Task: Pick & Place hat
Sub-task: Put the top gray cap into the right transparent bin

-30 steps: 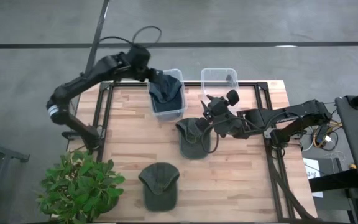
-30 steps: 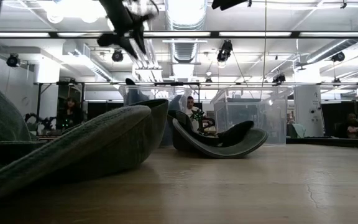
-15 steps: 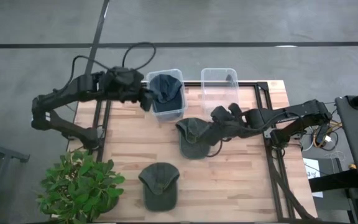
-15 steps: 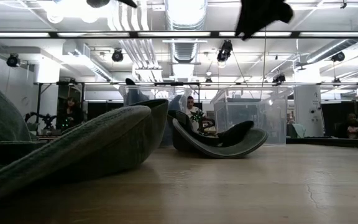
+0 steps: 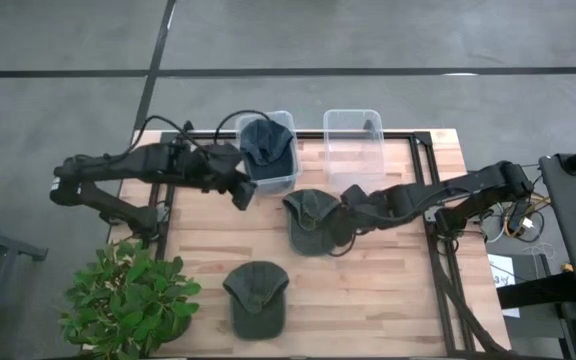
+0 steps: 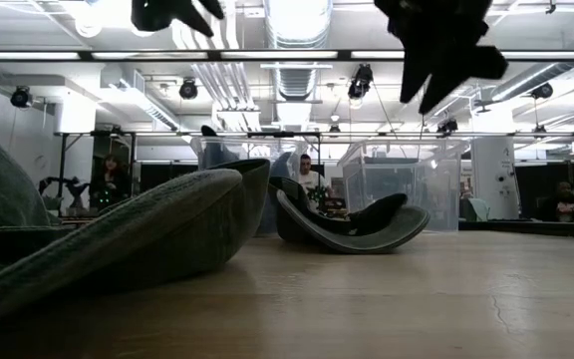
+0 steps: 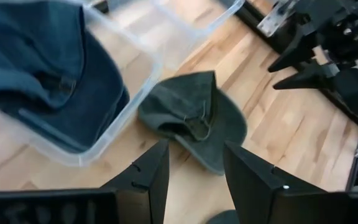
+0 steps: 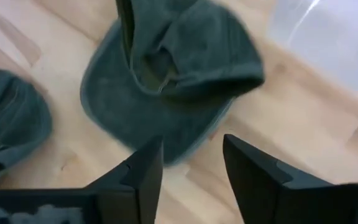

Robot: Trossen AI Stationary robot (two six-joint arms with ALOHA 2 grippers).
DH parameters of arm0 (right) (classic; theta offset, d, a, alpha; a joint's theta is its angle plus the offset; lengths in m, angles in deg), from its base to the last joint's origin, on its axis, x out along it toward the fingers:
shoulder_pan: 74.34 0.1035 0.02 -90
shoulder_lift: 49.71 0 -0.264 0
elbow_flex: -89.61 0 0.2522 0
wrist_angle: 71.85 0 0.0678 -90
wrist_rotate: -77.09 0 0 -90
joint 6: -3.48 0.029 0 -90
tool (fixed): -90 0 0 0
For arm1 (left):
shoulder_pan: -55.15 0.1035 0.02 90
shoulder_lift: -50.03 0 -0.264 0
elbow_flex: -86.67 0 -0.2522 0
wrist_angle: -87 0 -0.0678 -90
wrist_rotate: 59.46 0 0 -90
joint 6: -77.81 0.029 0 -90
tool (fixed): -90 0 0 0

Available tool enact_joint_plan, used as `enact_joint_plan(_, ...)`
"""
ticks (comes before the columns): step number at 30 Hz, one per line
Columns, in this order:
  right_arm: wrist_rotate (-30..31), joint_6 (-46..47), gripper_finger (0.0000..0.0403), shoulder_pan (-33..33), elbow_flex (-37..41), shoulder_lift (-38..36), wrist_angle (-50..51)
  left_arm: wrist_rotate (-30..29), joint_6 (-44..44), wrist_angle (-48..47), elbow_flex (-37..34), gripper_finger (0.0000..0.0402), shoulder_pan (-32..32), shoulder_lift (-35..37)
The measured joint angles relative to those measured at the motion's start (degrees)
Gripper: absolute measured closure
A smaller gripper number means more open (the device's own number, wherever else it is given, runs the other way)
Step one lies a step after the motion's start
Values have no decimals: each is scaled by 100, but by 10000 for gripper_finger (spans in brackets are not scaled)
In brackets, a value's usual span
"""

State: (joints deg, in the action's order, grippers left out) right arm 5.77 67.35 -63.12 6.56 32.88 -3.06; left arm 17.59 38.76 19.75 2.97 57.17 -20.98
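looking down on your wooden table (image 5: 388, 280), you've got two clear bins at the far edge: the left bin (image 5: 286, 180) holds a dark blue hat (image 5: 266, 140), the right bin (image 5: 353, 125) sits beside it. a green hat (image 5: 308, 220) lies upturned mid-table, another green cap (image 5: 256, 297) near the front edge. your right gripper (image 5: 346, 212) hovers just over the upturned hat, fingers spread, holding nothing. your left gripper (image 5: 242, 192) hangs beside the left bin, fingers apart too, empty.
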Motion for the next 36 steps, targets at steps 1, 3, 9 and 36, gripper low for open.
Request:
enact_joint_plan(1,-114,82,231,0,94,0,-74,0,-70,15,-78,259,-4,2)
enact_joint_plan(3,-316,240,215,0,308,0,-248,7,-182,64,-204,259,-9,7)
enact_joint_plan(9,-466,494,174,-15,941,0,-881,39,-217,245,-326,259,-37,7)
enact_joint_plan(36,-214,1074,158,-208,2931,0,-3486,40,-166,614,-326,259,-107,56)
